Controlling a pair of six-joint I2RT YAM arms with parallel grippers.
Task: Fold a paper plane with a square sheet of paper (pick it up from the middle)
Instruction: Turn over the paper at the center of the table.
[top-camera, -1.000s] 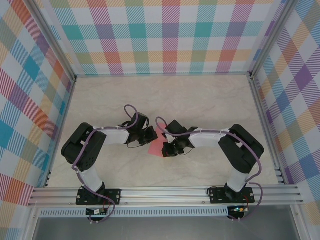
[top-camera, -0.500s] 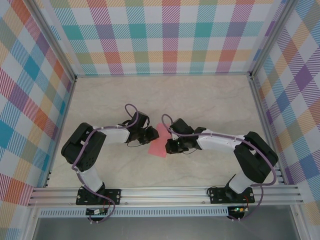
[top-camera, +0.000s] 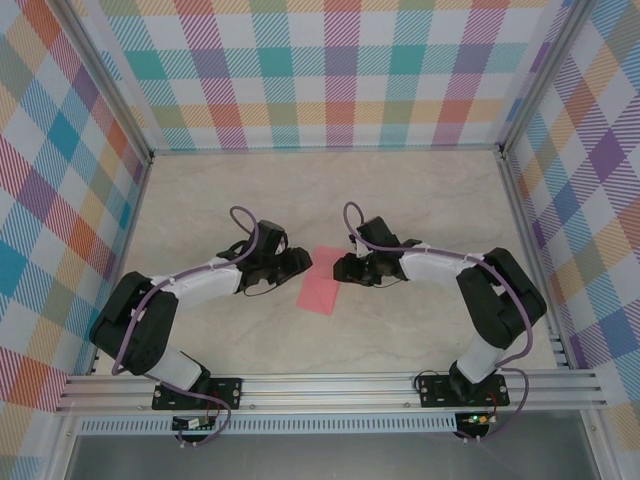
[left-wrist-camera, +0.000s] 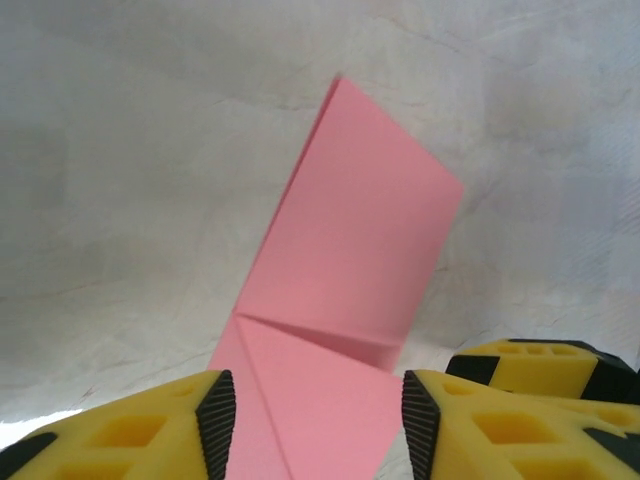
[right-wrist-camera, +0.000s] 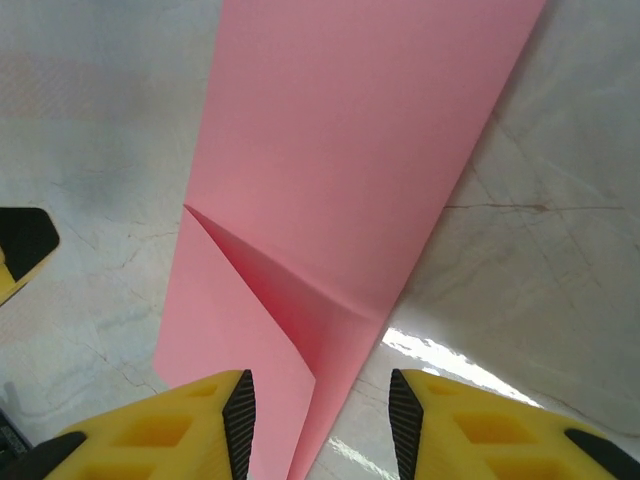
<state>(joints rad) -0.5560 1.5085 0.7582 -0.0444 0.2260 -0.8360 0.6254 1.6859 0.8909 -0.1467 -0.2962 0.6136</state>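
**Salmon-pink strip lies loose between two parted claws**

The pale marbled table (top-camera: 420, 200) carries everything. The left arm (top-camera: 190, 285) and the right arm (top-camera: 450, 265) reach inward from their own sides and meet near the middle of it. Between them the square sheet of paper (top-camera: 322, 280) lies flat, already folded into a narrow strip. Its long axis runs from the far side toward the arm bases, leaning a little to the left at the near end.

The left gripper (top-camera: 298, 262) stands just beside the strip's left edge and the right gripper (top-camera: 345, 268) just beside its right edge, both by the far half. Neither is clearly nearer. Both approach across the long axis, not along it. Each wrist view shows its own jaws standing apart with the strip's edge in the gap between them, and nothing is clamped. I cannot tell whether any pad grazes the paper. A small triangular flap (right-wrist-camera: 240, 310) is creased over at one corner.

A second ago the two claws were shut but apart, with much of the strip showing between them. Since then they have opened and risen, the right one moving mainly toward the far side, and the right arm's elbow has swung outward. The strip rests in much the same spot, now in full view. Judging by this, a re-grip at the middle would take only a short inward move.
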